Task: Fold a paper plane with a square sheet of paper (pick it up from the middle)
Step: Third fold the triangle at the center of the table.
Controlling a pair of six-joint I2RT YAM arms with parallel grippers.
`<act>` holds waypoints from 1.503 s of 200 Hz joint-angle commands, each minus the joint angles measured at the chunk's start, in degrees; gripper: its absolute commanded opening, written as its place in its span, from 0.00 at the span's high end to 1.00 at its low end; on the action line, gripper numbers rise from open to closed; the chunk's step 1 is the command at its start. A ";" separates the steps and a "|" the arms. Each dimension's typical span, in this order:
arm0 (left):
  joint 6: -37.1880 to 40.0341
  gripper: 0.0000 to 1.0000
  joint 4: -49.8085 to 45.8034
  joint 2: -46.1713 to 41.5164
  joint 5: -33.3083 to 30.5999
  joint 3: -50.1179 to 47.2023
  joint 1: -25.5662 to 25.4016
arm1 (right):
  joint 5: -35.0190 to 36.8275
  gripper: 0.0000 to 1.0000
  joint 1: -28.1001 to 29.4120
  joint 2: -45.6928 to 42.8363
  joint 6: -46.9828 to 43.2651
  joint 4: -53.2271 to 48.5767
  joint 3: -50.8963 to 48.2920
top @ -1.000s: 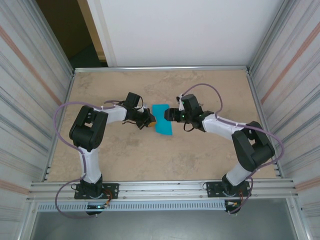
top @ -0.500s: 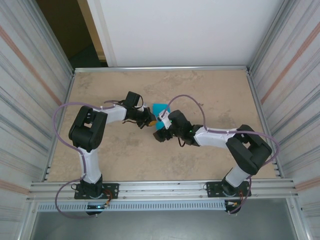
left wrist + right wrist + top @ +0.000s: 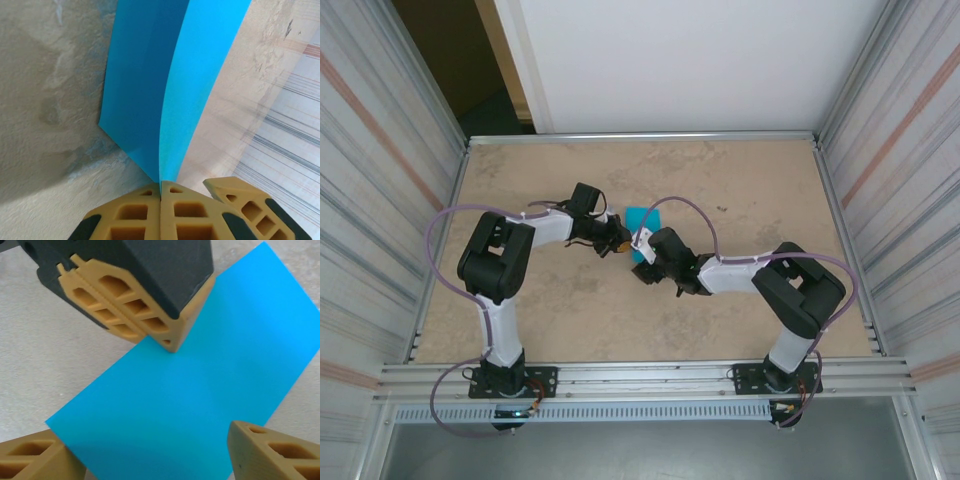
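The square sheet of paper (image 3: 638,216) is teal-blue and creased in two, lying mid-table; its two halves meet at a crease in the left wrist view (image 3: 170,75). My left gripper (image 3: 618,243) is shut on the paper's edge at the end of that crease (image 3: 161,186). From the right wrist, the left gripper (image 3: 170,344) pinches the far edge of the paper (image 3: 200,390). My right gripper (image 3: 642,262) is open over the paper's near end, and its midpoint (image 3: 155,457) falls on the sheet, with one finger beyond each side. One right fingertip (image 3: 240,197) shows beside the left jaws.
The beige table (image 3: 740,190) has a metal rail at the front (image 3: 640,378) and corrugated walls on the left (image 3: 380,200) and right (image 3: 900,200). Both arms' elbows and purple cables sit out toward the table's left and right sides.
My right gripper swung left and nearer from the paper's right side and now covers the sheet's near end. The left gripper stayed shut in place.
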 commanded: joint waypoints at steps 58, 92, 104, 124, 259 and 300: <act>-0.39 0.96 -0.52 -1.23 1.77 1.13 0.42 | -1.80 0.51 -0.01 -2.60 -0.15 2.11 -1.09; -0.37 0.96 -0.49 -1.26 1.66 0.91 0.46 | -3.14 0.62 -0.12 -3.11 0.43 1.57 -1.12; -0.40 0.96 -0.40 -1.28 1.71 0.86 0.46 | -3.63 0.65 -0.07 -3.19 0.53 1.41 -1.11; -0.39 0.96 -0.37 -1.44 1.69 0.75 0.42 | -4.10 0.70 -0.19 -3.20 0.60 1.29 -1.09; 3.51 0.68 -5.79 -8.47 -2.27 -1.18 6.02 | -17.31 1.00 -3.92 -4.92 4.72 -4.35 0.29; 6.59 0.65 -5.71 -8.94 -3.05 1.59 4.85 | -25.43 1.00 -5.62 -5.94 9.49 -5.81 0.00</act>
